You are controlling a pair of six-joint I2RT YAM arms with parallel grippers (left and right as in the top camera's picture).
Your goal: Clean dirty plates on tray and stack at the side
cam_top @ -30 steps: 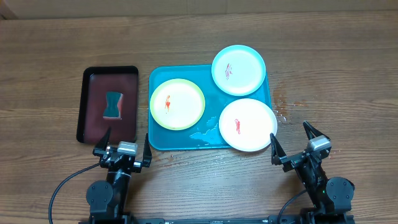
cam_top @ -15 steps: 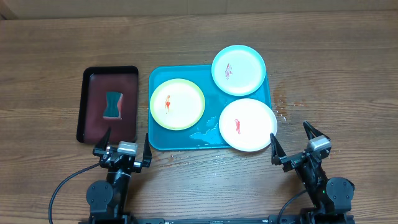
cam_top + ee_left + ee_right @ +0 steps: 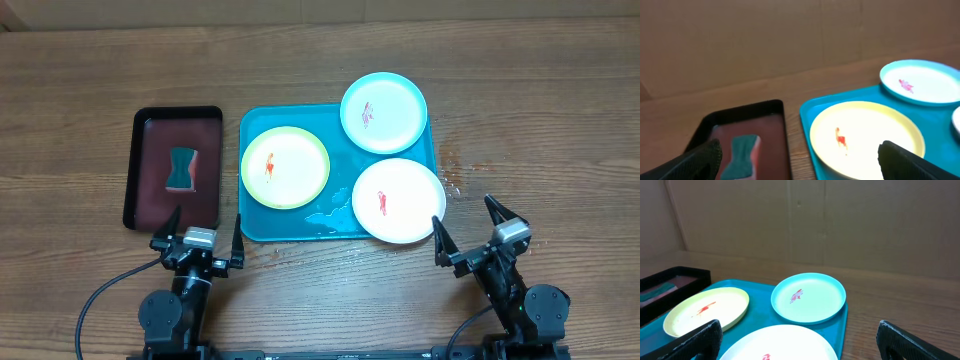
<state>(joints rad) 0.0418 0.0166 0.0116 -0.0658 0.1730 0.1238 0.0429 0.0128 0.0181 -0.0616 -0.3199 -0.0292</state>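
Observation:
Three plates lie on the turquoise tray (image 3: 260,225), each with a red smear. The yellow-green plate (image 3: 285,167) is at the left, the pale cyan plate (image 3: 384,112) at the far right corner, the white plate (image 3: 398,201) at the near right, overhanging the rim. My left gripper (image 3: 201,225) is open and empty at the near edge, just before the tray's left corner. My right gripper (image 3: 470,225) is open and empty, near the white plate's right side. The left wrist view shows the yellow-green plate (image 3: 867,137) and the cyan plate (image 3: 922,82). The right wrist view shows all three plates (image 3: 810,297).
A black tray with a dark red inside (image 3: 150,195) lies left of the turquoise tray and holds a teal sponge (image 3: 181,168). Wet spots mark the wood (image 3: 455,175) right of the tray. Brown wood-grain tabletop (image 3: 540,120) spreads on all sides.

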